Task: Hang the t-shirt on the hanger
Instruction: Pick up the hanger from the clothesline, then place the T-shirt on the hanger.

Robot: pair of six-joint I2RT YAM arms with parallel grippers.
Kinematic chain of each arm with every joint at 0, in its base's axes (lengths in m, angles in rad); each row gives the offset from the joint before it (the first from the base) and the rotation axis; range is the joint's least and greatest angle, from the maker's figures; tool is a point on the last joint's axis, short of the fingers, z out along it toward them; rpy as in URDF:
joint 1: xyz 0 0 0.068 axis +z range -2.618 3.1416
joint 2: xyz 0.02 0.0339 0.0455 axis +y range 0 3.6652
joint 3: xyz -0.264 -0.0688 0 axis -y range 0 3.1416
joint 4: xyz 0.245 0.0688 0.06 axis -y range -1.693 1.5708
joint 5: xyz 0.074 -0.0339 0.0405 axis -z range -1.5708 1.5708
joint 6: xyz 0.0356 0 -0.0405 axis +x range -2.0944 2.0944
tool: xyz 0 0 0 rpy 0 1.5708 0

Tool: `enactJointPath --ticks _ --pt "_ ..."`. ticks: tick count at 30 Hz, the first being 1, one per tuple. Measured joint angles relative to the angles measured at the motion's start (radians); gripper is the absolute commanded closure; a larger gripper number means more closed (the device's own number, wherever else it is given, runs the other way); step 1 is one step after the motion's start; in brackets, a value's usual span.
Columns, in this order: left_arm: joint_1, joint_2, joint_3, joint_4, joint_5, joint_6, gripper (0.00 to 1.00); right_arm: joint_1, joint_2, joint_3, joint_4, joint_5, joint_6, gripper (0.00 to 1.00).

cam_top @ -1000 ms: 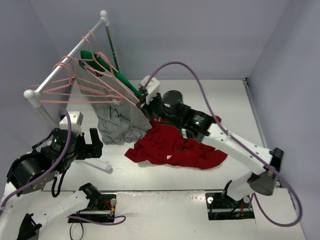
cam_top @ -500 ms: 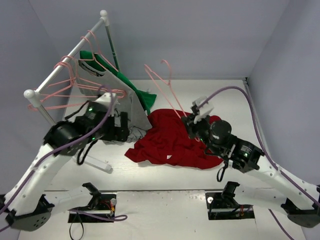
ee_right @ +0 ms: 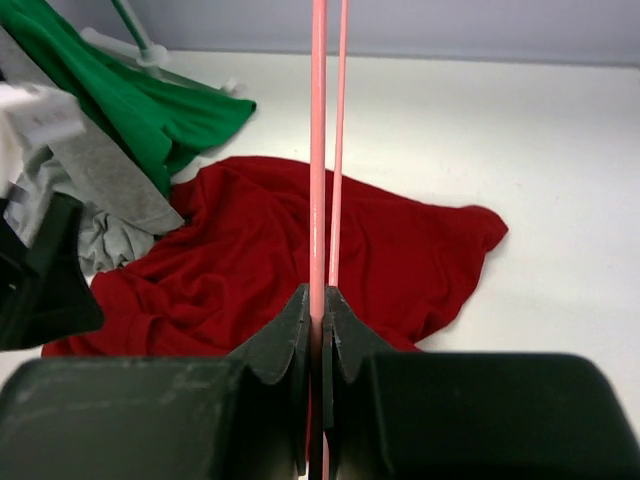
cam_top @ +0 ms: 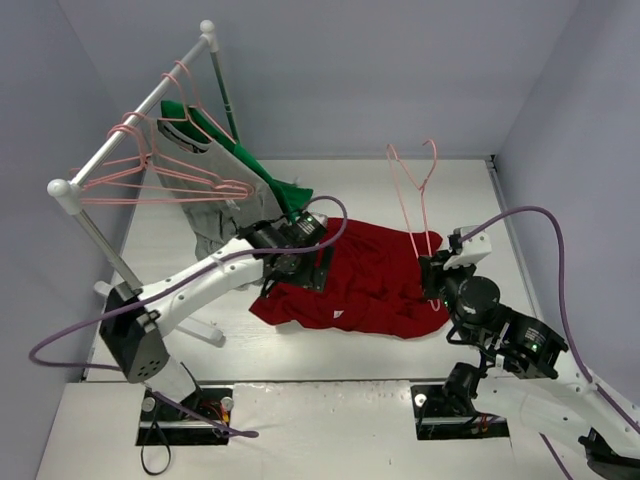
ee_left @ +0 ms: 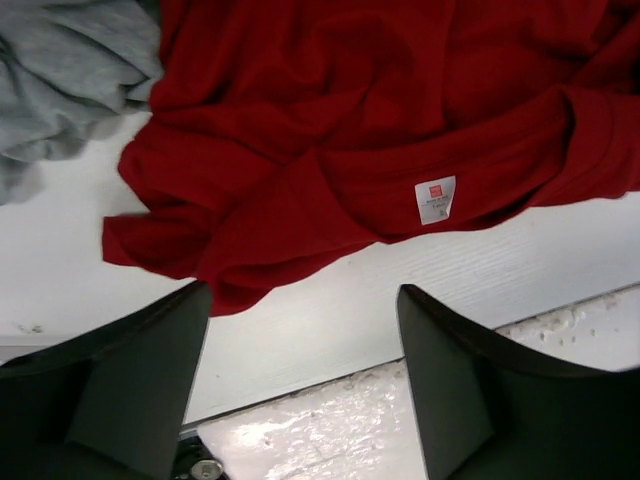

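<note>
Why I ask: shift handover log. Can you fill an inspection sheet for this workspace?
Surface: white table, no spills seen.
Job's things: dark red t-shirt lies crumpled on the table; pink hanger is held upright beside it, not yet in the shirt.
Clutter: grey t-shirt and green garment draped from the rack, spare hangers beside them.
Tools: left tool open, over the shirt's collar edge; right tool shut on the hanger.
Cables: purple cables loop off both arms.
Surroundings: plain walls on three sides.

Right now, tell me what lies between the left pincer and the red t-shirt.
Left wrist view: only bare table between the left pincer and the t-shirt.
</note>
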Motion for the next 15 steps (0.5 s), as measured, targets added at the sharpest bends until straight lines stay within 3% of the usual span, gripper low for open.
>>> enactJointPath --ticks 6,15 --pt "-0.068 0.137 -0.007 0.037 -0.049 -0.068 0.41 0.0 0.013 -0.011 -0.024 0.001 0.038 1.0" --pt "-0.072 0.279 -0.008 0.059 -0.129 -0.144 0.42 0.0 0.006 -0.035 -0.025 -0.014 0.059 1.0"
